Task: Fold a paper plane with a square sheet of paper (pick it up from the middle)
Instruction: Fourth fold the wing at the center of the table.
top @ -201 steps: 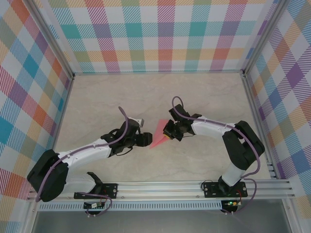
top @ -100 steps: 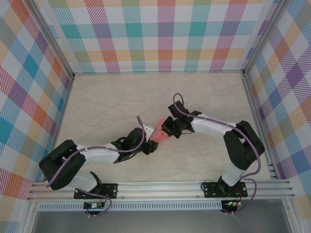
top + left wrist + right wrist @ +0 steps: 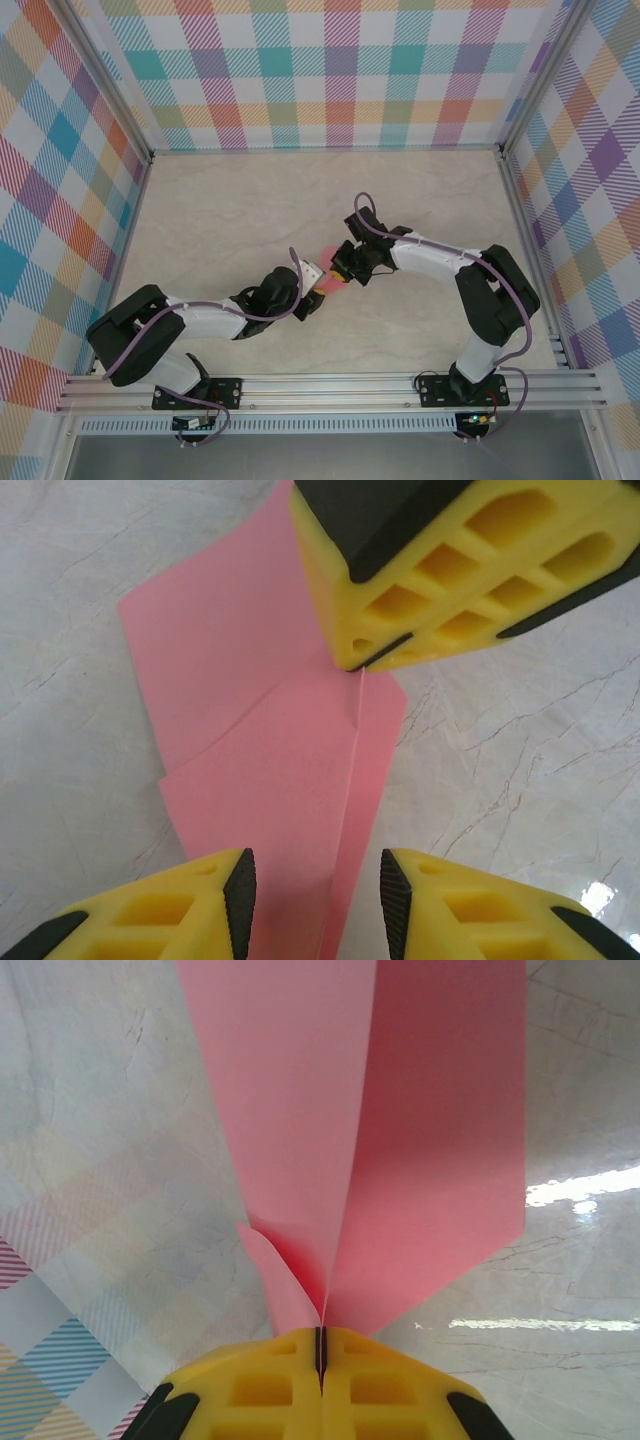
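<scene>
Mid-fold: the right claw is clamped on one end of the part-folded sheet of paper at mid tabletop, while the left claw stands open astride its raised crease; next, likely, pinch squarely along that crease

The top view looks steeply down from high over the near edge, taking in the whole tabletop and both arms. The left wrist view sits very close and low, facing past the left pincer toward the right pincer. The right wrist view, equally close, faces back the other way. All three share the pink paper mid-tabletop.
</scene>
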`<action>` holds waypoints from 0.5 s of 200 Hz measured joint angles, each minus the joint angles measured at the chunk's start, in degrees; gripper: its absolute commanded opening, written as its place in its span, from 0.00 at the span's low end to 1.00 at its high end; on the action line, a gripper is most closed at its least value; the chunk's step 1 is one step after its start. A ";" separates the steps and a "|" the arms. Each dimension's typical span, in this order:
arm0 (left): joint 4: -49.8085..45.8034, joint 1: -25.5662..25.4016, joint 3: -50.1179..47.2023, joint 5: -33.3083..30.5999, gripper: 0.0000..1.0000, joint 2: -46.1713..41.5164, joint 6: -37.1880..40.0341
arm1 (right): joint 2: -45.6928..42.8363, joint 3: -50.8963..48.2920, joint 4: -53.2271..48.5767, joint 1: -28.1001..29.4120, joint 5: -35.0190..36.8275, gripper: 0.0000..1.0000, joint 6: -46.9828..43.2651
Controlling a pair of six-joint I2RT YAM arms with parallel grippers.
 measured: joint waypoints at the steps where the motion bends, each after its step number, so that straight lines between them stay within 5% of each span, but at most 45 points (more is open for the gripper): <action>1: 0.02 0.00 0.02 -0.02 0.39 0.02 0.07 | 0.00 0.00 0.00 0.00 0.00 0.03 0.00; 62: 2.19 -0.04 0.02 0.04 0.18 3.43 3.26 | 0.02 0.61 -0.17 -0.52 -2.19 0.04 -0.02; 100: 2.86 -0.17 0.02 0.13 0.08 3.85 3.61 | 0.02 0.61 -0.13 -1.05 -2.95 0.21 -0.96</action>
